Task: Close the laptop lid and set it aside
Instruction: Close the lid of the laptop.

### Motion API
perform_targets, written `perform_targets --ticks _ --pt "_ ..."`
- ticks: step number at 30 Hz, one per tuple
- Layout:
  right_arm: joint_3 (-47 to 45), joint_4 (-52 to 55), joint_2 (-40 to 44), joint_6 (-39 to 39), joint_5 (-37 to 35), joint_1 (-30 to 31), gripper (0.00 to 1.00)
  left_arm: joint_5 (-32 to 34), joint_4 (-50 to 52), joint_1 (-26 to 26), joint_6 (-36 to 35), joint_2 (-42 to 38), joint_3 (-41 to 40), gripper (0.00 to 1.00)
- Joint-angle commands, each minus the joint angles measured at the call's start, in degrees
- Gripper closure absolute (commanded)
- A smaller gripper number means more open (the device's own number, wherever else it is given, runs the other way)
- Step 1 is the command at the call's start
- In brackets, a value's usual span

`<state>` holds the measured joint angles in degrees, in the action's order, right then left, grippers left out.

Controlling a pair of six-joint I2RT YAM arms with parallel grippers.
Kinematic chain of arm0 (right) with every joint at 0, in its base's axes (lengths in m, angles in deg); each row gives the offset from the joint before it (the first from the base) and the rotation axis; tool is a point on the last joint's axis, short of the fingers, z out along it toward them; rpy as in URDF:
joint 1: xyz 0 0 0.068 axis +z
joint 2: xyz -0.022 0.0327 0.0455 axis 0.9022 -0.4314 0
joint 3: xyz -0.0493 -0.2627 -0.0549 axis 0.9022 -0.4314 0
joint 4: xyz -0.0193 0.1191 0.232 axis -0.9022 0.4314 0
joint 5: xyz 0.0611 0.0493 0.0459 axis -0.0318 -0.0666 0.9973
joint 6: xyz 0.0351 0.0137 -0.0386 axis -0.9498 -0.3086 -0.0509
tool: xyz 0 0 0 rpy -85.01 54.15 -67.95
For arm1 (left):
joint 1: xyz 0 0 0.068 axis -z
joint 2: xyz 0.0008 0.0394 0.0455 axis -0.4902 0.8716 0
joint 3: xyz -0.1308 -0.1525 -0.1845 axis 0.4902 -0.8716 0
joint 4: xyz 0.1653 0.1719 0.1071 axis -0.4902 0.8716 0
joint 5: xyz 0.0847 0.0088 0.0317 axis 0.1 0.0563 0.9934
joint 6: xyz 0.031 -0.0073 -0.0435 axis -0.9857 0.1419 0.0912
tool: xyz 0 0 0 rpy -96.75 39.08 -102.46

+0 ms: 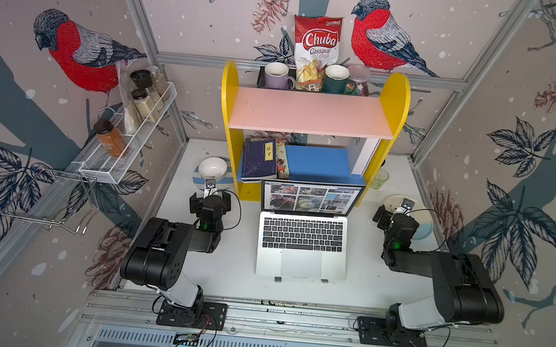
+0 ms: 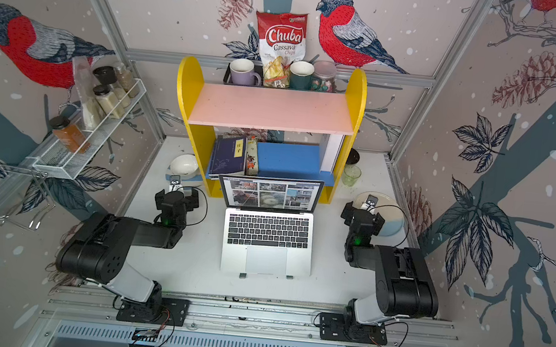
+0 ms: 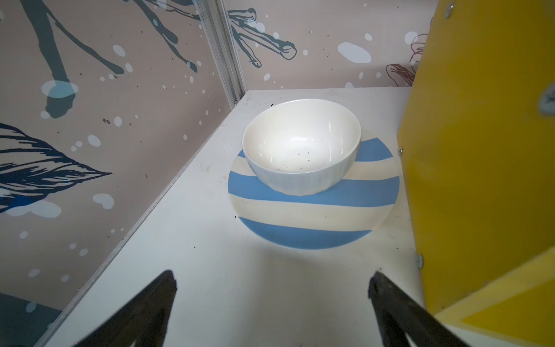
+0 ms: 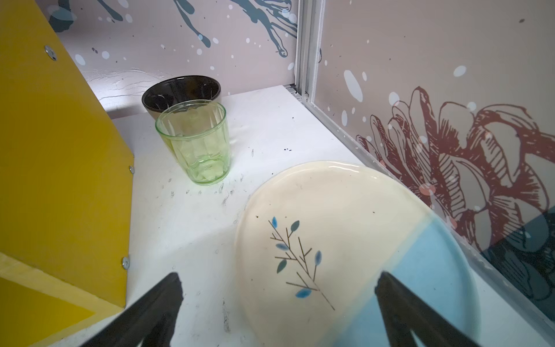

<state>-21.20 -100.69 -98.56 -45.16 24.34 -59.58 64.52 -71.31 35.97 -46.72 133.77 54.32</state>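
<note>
The laptop [image 1: 301, 254] sits at the centre of both top views on the white table [image 1: 234, 275], with two small grey feet [image 1: 277, 279] showing under its front edge. The laptop lid [image 1: 311, 199] is open, its lit screen facing the camera. Just behind the lid stands a yellow shelf unit [image 1: 226, 112], and the lid's upper edge overlaps the unit's blue lower board [image 1: 318, 164].

Left of the keyboard is the left gripper [image 3: 271, 282], fingers spread wide and holding nothing. The right gripper [image 4: 277, 282], right of the keyboard, is the same. Neither touches the laptop.

The wrist views miss the laptop. The left one shows a white bowl [image 3: 300, 144], empty but for dark specks, on a blue-striped plate [image 3: 312, 210]. The right one shows an empty green glass [image 4: 195, 144], a black cup [image 4: 180, 93] behind it, and a cream-and-blue plate [image 4: 345, 210].
</note>
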Motion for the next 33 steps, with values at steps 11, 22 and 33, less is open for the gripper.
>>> perform_targets --ticks 11,22,33 --pt "0.2 -0.5 0.1 -0.1 -0.7 0.1 0.00 0.0 -0.8 -0.2 0.1 -0.1 0.0 0.01" --pt "0.2 -0.6 0.1 -0.3 1.0 -0.5 0.00 0.0 -0.8 -0.2 0.1 -0.1 0.0 0.02" --pt "6.4 16.1 8.6 -3.0 -6.4 -0.3 0.00 6.1 1.6 3.2 -2.7 -8.0 -1.6 0.02"
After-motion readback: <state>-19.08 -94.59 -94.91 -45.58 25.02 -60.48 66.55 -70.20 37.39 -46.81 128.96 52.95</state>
